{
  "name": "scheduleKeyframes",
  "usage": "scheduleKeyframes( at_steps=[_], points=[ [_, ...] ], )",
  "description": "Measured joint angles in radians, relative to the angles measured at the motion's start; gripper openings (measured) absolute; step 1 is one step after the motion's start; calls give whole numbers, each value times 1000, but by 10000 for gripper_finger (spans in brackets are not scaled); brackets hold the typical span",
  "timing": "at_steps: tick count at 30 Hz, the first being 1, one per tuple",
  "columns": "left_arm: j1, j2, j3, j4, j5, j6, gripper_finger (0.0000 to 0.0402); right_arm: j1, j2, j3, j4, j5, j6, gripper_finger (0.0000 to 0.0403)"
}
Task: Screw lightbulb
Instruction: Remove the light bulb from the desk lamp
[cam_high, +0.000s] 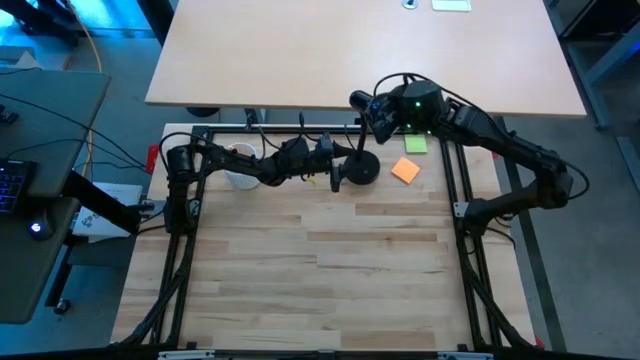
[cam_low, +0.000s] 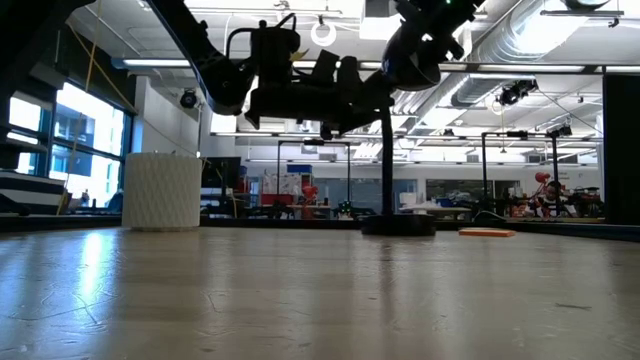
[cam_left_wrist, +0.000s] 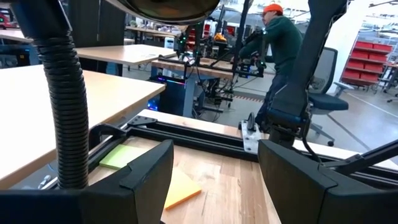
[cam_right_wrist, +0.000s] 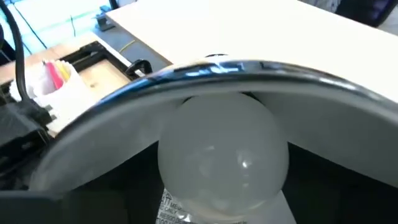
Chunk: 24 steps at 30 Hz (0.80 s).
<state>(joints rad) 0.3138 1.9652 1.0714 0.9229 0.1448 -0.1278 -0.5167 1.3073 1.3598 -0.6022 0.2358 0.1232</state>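
The black desk lamp stands on its round base (cam_high: 360, 168) at the table's far middle. Its shade (cam_right_wrist: 217, 67) is turned up toward my right gripper (cam_high: 364, 110), which hovers right at it. In the right wrist view the white frosted lightbulb (cam_right_wrist: 224, 155) fills the shade's white inside, its printed neck toward the camera's lower edge; its screw base is hidden. My left gripper (cam_left_wrist: 214, 180) is held level and open beside the lamp's ribbed gooseneck (cam_left_wrist: 62, 99), with nothing between its fingers. My left gripper has the lamp's gooseneck (cam_left_wrist: 65, 149) alongside the outer side of one finger (cam_left_wrist: 146, 174). The gripper's own body hides the place where they meet, so I cannot tell whether it touches.
A white ribbed cup (cam_low: 160, 190) stands at the far left under the left arm. An orange note (cam_high: 405, 171) and a green note (cam_high: 416, 144) lie right of the lamp base. Bare wood spreads toward the near edge. A person (cam_left_wrist: 280, 43) works in the room beyond.
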Motion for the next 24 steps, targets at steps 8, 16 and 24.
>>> scheduleKeyframes(
  at_steps=[8,16,24],
  points=[
    [0,0,0,-11,0,0,229,25,-6,-1,-39,104,-348,250],
    [0,0,0,-11,0,0,229,154,-7,0,-120,398,-903,248],
    [0,0,0,-11,0,-1,229,323,-6,-1,-170,646,-1103,248]
  ],
)
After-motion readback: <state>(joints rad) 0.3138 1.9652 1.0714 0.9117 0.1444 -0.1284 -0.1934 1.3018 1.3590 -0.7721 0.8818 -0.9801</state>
